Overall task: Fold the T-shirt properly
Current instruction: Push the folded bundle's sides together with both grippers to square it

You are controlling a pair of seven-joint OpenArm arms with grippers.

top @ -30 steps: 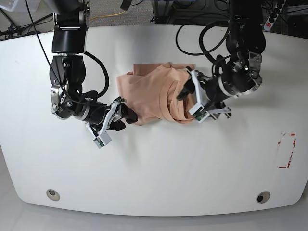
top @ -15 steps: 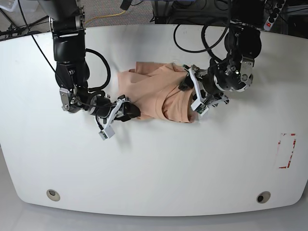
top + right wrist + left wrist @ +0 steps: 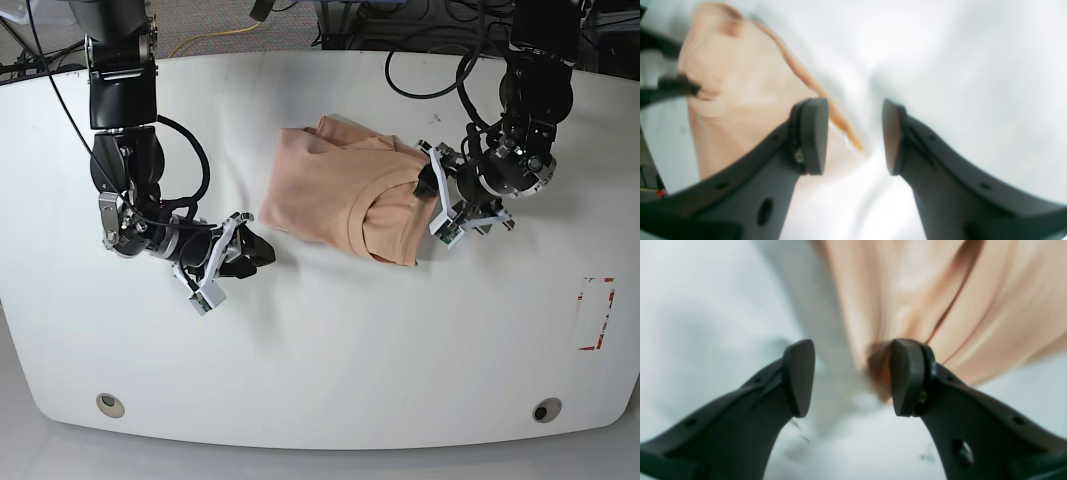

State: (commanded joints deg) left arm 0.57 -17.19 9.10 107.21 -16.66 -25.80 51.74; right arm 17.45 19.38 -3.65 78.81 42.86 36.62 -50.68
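Shirt (image 3: pixel 340 200): peach-pink, bunched into a rough folded heap at the upper centre of the base view, lying on the white table (image 3: pixel 330 350); a curved collar band shows on its right half.
Shirt, left wrist view (image 3: pixel 940 300): blurred folds fill the upper right of the frame, with one dark crease running down toward the right-hand finger.
Shirt, right wrist view (image 3: pixel 733 100): blurred, in the upper left of the frame, with a thin orange edge running diagonally down toward the gap between the fingers.
Left gripper (image 3: pixel 432 196): at the right edge of the shirt in the base view, on that view's right side. In its own wrist view (image 3: pixel 853 376) the jaws stand apart with a clear gap; the right-hand finger (image 3: pixel 910 376) sits against the shirt's lower edge, and no cloth is pinched between them.
Right gripper (image 3: pixel 250 250): lower left of the shirt in the base view, just beside its corner, over bare table. In its own wrist view (image 3: pixel 855 136) the jaws are parted and hold nothing.
Red marking (image 3: pixel 597 313): a taped outline at the far right of the table, well apart from the shirt.
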